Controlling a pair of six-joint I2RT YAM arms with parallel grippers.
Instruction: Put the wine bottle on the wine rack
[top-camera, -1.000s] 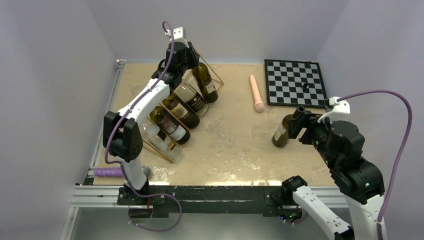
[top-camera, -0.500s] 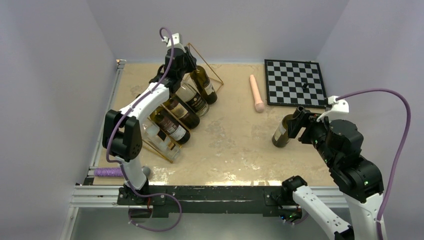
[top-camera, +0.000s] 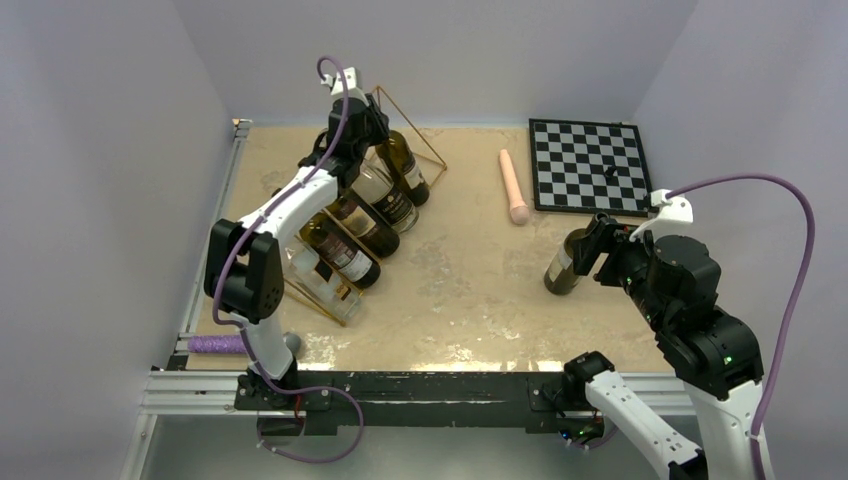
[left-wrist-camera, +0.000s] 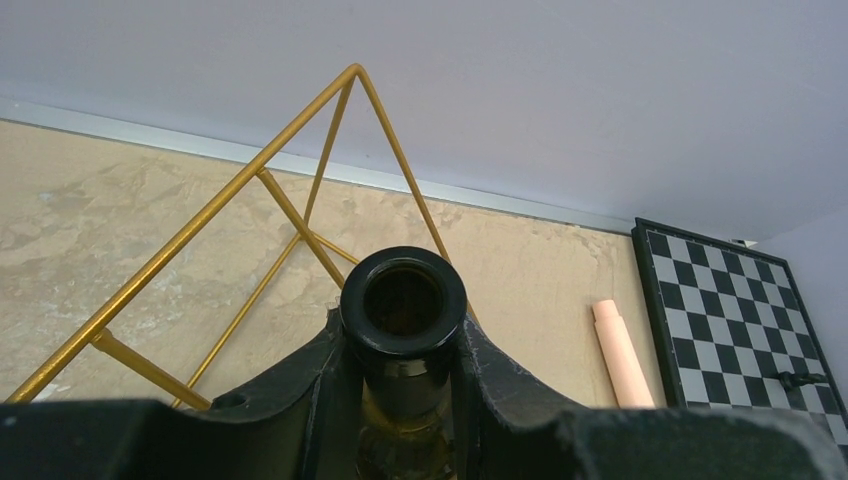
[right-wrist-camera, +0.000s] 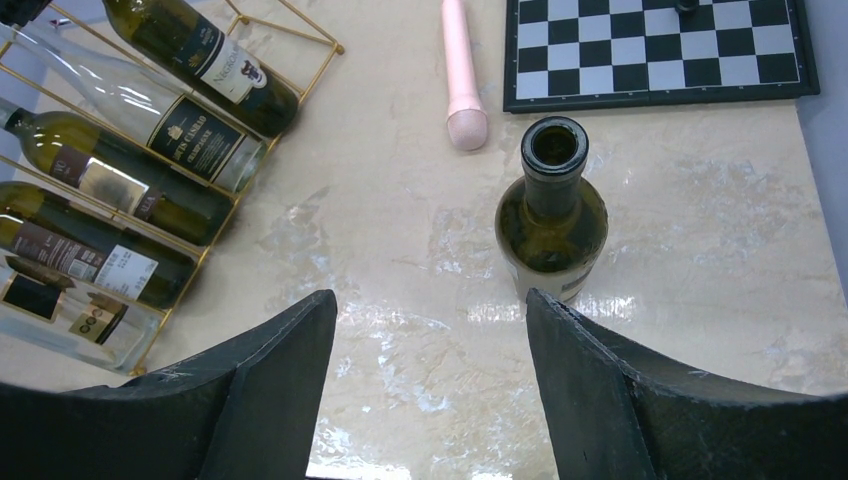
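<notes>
The left jaws are clamped on the glossy dark neck of the wine bottle (left-wrist-camera: 403, 300), which lies sloped in what seems to be the farthest slot of the thin gold wire wine rack (left-wrist-camera: 262, 172). The left arm (top-camera: 290, 200) reaches long across the rack. The right jaws stand wide apart, gripping nothing. The right arm (top-camera: 690, 290) is folded, facing a second green bottle (right-wrist-camera: 551, 215) upright on the marbled beige desk (right-wrist-camera: 400, 250).

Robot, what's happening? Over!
Left gripper shut on wine bottle neck, bottle resting in wine rack. Right gripper open, short of standing bottle. Nothing between them.
</notes>
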